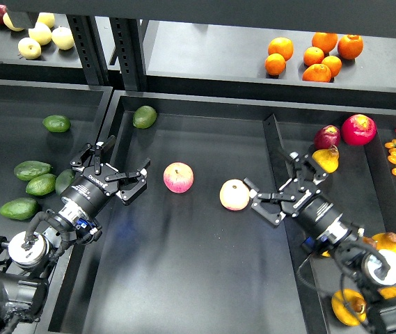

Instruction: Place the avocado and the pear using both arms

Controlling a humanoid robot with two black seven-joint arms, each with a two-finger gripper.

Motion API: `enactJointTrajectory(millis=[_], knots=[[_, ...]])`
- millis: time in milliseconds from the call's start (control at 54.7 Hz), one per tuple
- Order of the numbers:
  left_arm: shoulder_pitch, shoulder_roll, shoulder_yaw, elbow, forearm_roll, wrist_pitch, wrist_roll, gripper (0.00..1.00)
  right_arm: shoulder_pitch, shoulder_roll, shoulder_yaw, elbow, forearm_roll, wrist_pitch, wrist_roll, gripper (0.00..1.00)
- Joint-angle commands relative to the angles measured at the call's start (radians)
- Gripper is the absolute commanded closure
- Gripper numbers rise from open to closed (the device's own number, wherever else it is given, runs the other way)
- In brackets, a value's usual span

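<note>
My left gripper [111,172] is open and empty over the left side of the middle tray [204,278], left of a pink-and-yellow apple [178,177]. A dark green avocado [62,181] lies in the left tray, partly hidden behind that arm. My right gripper [276,186] is open and empty over the divider [273,149], just right of a paler apple [234,195]. A golden yellow pear [325,160] lies in the right tray beyond it. More pears [390,243] lie lower right, partly hidden by the arm. I cannot tell which one has the dark blotch.
Paler green avocados [32,169] lie in the left tray. An olive-green avocado [144,116] sits at the middle tray's far left corner. Red fruits [359,129] are at the back right. Oranges [314,56] and pale fruits [41,33] sit on the back shelf.
</note>
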Motion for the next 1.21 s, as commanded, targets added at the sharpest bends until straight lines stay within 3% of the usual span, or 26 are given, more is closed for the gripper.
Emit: enactJointTrajectory(millis=[0, 311, 878, 1080, 1189], knots=[[0.004, 0.0, 0.01, -0.003, 0.0, 0.0, 0.0, 0.01, -0.047, 0.063, 0.048, 0.019, -0.001, 0.0, 0.0, 0.0], [0.044, 0.0, 0.01, -0.031, 0.0, 0.0, 0.0, 0.01, -0.121, 0.07, 0.165, 0.022, 0.001, 0.0, 0.0, 0.0], [0.19, 0.0, 0.021, -0.155, -0.006, 0.0, 0.0, 0.01, -0.138, 0.07, 0.07, 0.068, 0.009, 0.0, 0.0, 0.0], [0.202, 0.0, 0.025, -0.161, -0.006, 0.0, -0.021, 0.01, -0.142, 0.07, 0.045, 0.098, 0.009, 0.0, 0.0, 0.0], [0.199, 0.0, 0.035, -0.199, -0.006, 0.0, -0.034, 0.01, -0.136, 0.07, 0.028, 0.117, 0.009, 0.0, 0.044, 0.0]])
